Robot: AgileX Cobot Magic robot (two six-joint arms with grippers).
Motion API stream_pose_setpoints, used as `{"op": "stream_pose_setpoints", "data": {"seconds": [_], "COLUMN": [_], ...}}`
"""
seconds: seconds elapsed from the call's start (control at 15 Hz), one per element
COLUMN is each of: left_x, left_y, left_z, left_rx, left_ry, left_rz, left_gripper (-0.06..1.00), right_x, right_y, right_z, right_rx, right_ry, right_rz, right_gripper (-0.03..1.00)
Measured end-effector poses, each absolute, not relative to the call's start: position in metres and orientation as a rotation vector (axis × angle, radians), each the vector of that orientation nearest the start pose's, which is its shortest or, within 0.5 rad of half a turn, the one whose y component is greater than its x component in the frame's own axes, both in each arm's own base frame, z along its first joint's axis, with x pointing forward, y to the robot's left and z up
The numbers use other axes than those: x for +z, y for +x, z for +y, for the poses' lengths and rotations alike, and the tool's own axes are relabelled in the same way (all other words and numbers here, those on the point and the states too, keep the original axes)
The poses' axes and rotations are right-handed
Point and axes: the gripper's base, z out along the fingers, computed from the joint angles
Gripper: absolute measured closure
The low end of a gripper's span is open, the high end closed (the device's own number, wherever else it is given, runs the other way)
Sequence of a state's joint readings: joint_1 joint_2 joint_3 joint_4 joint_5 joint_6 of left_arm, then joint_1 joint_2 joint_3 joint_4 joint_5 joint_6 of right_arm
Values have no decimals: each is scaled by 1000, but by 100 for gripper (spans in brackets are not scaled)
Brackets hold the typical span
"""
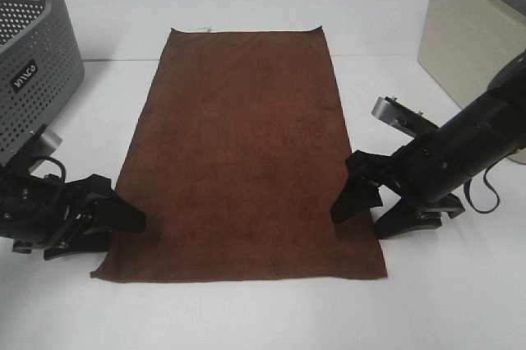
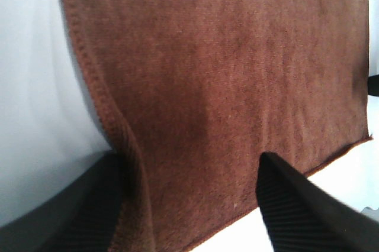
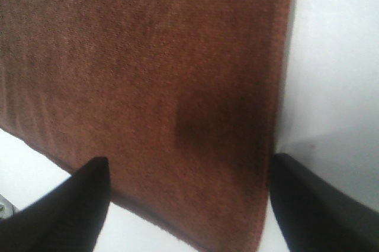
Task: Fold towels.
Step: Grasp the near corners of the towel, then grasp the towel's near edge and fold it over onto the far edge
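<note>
Upper left of exterior frame: grey perforated basket (image 1: 33, 62), cut off by the frame edge, standing on white table (image 1: 460, 301).

Lower left: left gripper (image 1: 123, 233), black, low over the table, pointing right at the left edge of towel (image 1: 238, 153), close to its near-left corner. Jaws apart, nothing clamped. Same gripper in left wrist view (image 2: 189, 160): spread wide, one finger (image 2: 71, 216) down beside the hem (image 2: 89, 80), other finger (image 2: 308, 210) over the cloth. Hem lifted and rucked against the first finger. Cannot tell whether actually pressing on the cloth.

Centre: towel dark reddish-brown, fuzzy, single layer, unfolded, lying flat on the table, long sides running from bottom to top of frame, short near edge close to the bottom. Small white tag (image 1: 205, 30) at the top edge, toward the upper-left corner. Cloth also filling most of the left wrist view (image 2: 225, 74) and right wrist view (image 3: 148, 68).

Lower right: right gripper (image 1: 357, 225), black, reaching in from the right side of frame to the towel's right edge, close to the near-right corner. Jaws apart, holding nothing. Same gripper in right wrist view (image 3: 189, 160): one finger (image 3: 65, 210) over the cloth, other finger (image 3: 320, 204) on the bare-table side, straddling the edge, dark shadow on the cloth in between.

Upper right: beige cabinet (image 1: 468, 29), partly out of frame, well apart from the towel.
</note>
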State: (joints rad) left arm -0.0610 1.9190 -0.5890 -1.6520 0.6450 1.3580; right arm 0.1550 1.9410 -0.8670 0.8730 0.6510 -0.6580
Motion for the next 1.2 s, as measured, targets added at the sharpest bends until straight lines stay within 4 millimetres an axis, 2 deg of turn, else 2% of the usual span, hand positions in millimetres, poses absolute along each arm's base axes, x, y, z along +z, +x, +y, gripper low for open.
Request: {"op": "stream_pose_setpoints", "data": {"seconds": [0.2,0.33,0.4,0.47,0.8,0.93,1.07,1.2], "left_x": [74,75,74,74,73,74,79,89], "left_y": [267,270,270,270,269,268,268,267], "left_z": [-89,-89,-89,-89,-88,-88,-88,-88], "left_rx": [-956,-941,-936,-937,-921,-931,-932,-930], "left_ry": [-33,-86,-119,-126,-104,-110,-112,-106], "left_rz": [2740,2746,2754,2755,2766,2780,2774,2767], "left_gripper": [55,82,91,94,94,94,94,94], "right_x": [88,85,83,83,98,111,127,134], "right_y": [295,296,296,296,294,291,290,288], "right_z": [106,106,104,104,103,104,104,101], "right_rx": [768,735,705,705,690,716,716,681], "right_ry": [-170,-130,-119,-111,-168,-194,-208,-218], "right_rz": [2997,3004,3012,3014,2993,2981,2944,2956], "right_gripper": [45,72,88,96,97,97,97,97]}}
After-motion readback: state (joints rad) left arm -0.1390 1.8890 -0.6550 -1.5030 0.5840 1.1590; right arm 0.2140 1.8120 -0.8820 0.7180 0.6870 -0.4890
